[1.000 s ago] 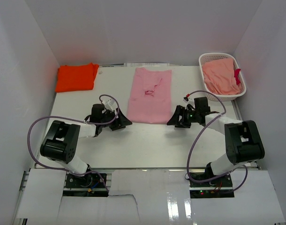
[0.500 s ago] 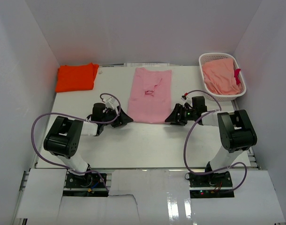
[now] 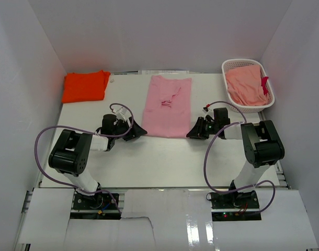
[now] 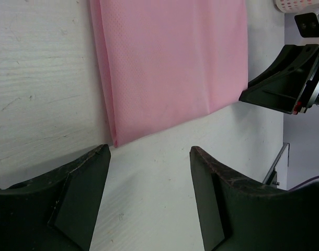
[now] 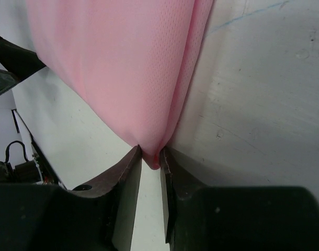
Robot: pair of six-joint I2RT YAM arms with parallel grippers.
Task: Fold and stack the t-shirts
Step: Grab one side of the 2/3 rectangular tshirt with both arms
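Observation:
A light pink t-shirt [image 3: 167, 107], folded into a long strip, lies flat at the table's middle. A bright orange t-shirt [image 3: 86, 86] lies folded at the back left. My right gripper [image 3: 191, 133] is shut on the pink shirt's near right corner. In the right wrist view the cloth [image 5: 123, 63] bunches between the gripper's [image 5: 150, 155] narrow jaws. My left gripper [image 3: 140, 130] stands open at the near left corner. In the left wrist view that corner [image 4: 116, 140] lies just off the gripper's [image 4: 149, 157] left fingertip [image 4: 99, 157], with bare table between the fingers.
A white lattice basket [image 3: 226, 67] holding salmon cloth [image 3: 246, 86] stands at the back right. White walls enclose the table on three sides. Purple cables loop beside both arms.
My right gripper has slid in and closed on the pink shirt's near right corner. My left gripper has crept slightly toward the near left corner and stays open.

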